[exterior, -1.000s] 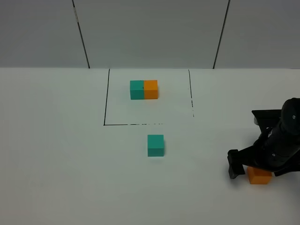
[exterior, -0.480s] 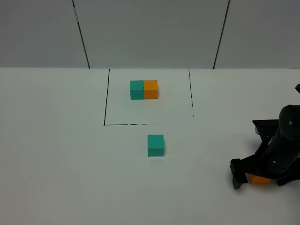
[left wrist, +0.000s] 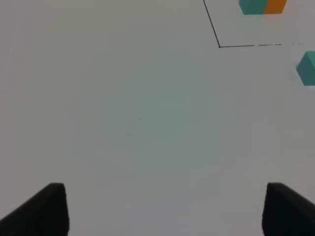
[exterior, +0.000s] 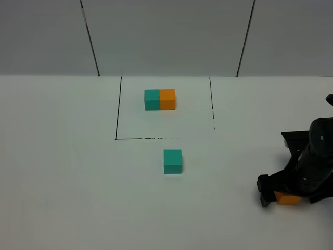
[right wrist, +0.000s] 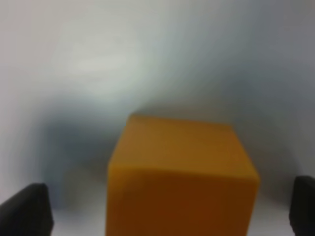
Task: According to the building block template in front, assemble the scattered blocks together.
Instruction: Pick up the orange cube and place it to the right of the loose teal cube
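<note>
The right gripper (right wrist: 165,211) stands wide open at the near right of the table (exterior: 62,172), its 2 fingers (right wrist: 24,211) flanking the orange cube (right wrist: 182,167), which sits squarely between them, not yet clamped. The left gripper (left wrist: 165,211), open and empty, hangs well to the left. Farther in, toward the middle, lies the teal cube (exterior: 173,161). Beyond it is the template (exterior: 159,99), teal left, orange right.

One joined teal-and-orange building block template (exterior: 159,99), one loose teal block (exterior: 173,161), one loose orange block (exterior: 287,198)
</note>
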You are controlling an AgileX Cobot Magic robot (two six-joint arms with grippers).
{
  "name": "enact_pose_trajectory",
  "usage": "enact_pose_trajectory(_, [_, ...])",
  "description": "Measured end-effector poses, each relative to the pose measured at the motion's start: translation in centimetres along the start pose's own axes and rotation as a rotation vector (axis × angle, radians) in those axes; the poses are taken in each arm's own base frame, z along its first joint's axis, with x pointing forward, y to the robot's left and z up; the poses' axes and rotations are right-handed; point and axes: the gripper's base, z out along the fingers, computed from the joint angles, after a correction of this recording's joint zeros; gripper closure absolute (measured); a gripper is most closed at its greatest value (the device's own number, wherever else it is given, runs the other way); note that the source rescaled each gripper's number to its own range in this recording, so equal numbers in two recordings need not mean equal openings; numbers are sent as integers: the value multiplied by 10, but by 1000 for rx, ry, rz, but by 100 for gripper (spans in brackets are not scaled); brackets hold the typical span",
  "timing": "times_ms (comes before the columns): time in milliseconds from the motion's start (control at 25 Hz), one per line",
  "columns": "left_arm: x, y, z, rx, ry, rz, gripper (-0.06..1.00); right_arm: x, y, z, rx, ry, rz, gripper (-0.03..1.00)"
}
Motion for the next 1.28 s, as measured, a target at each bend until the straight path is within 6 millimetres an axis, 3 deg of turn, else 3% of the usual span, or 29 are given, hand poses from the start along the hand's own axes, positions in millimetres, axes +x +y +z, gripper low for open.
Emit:
enact_pose_trajectory(560, [0, 0, 0, 0, 0, 0, 27, -1, -2, 11, 18, 21, 1, 20])
enact_pose_trajectory(720, [0, 0, 0, 0, 0, 0, 27, -1, -2, 11, 24, 27, -6, 39])
enact_pose_trajectory(800, [0, 0, 0, 0, 0, 0, 27, -2, -3, 11, 24, 25, -6, 56])
enact_pose_trajectory(920, [0, 0, 0, 0, 0, 0, 27, -3, -3, 11, 25, 24, -7, 95])
enact_pose_trajectory(1120, [0, 0, 0, 0, 0, 0, 27, -3, -3, 10, 25, 19, -13, 96])
enact_pose_trajectory(1280, [0, 0, 0, 0, 0, 0, 27, -2, 0, -3, 15, 61, -60, 97])
